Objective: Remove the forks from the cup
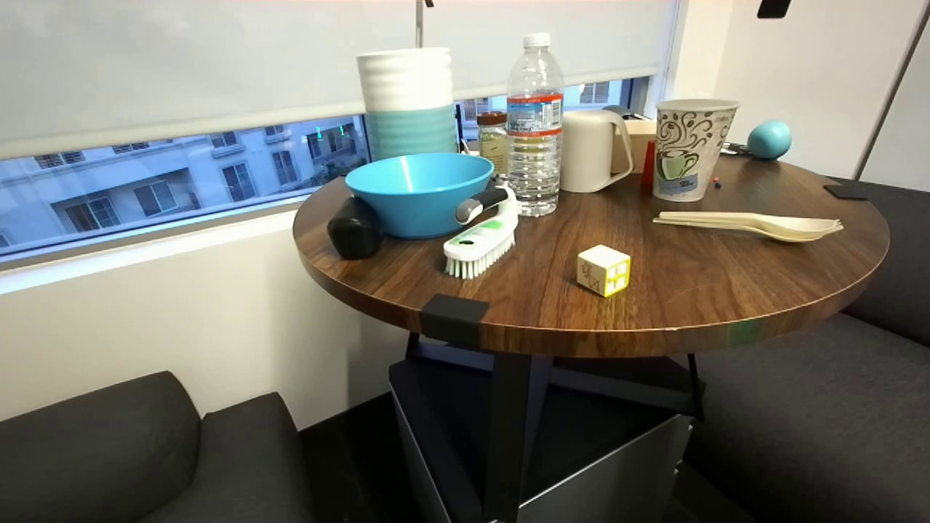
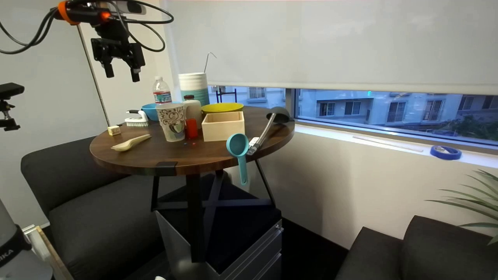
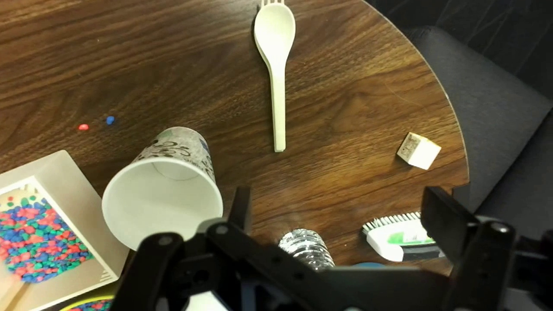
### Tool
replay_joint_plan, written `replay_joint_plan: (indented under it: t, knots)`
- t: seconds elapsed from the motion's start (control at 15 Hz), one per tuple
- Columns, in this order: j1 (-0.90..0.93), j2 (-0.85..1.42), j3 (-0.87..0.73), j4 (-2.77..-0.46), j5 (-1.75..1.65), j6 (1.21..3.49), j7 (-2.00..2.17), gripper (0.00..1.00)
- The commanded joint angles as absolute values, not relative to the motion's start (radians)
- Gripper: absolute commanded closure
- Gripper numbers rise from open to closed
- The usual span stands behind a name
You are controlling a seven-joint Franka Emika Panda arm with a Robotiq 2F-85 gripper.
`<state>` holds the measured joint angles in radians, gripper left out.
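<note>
The forks point(image 1: 755, 223) are slim, pale and stacked together flat on the table; they also show in an exterior view point(image 2: 131, 143). In the wrist view the stack point(image 3: 278, 86) has a spoon-like bowl on top with tines past its end. The patterned cup point(image 1: 690, 156) stands upright beside them, also in an exterior view point(image 2: 172, 120). In the wrist view the cup point(image 3: 179, 147) shows a white inside with nothing in the visible part. My gripper point(image 2: 122, 74) is open and empty, high above the table. In the wrist view its jaws point(image 3: 337, 196) are wide apart.
A water bottle point(image 1: 536, 145), cream mug point(image 1: 588, 152), blue bowl point(image 1: 418, 196) and white-teal stack point(image 1: 410, 102) stand near the cup. A brush point(image 1: 483, 243) and block point(image 1: 603, 270) lie toward the edge. A wooden box point(image 2: 223, 132) and teal scoop point(image 2: 238, 146) are also there.
</note>
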<state>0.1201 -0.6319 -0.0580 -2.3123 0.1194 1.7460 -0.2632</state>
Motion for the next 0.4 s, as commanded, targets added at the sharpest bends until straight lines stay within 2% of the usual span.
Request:
replay_joint_plan:
  t: [0.0, 0.33]
  knots:
    - [0.122, -0.693, -0.075, -2.371, 0.154, 1.77, -0.309, 0.0]
    - [0.112, -0.673, -0.069, -2.358, 0.127, 1.75, -0.298, 0.0]
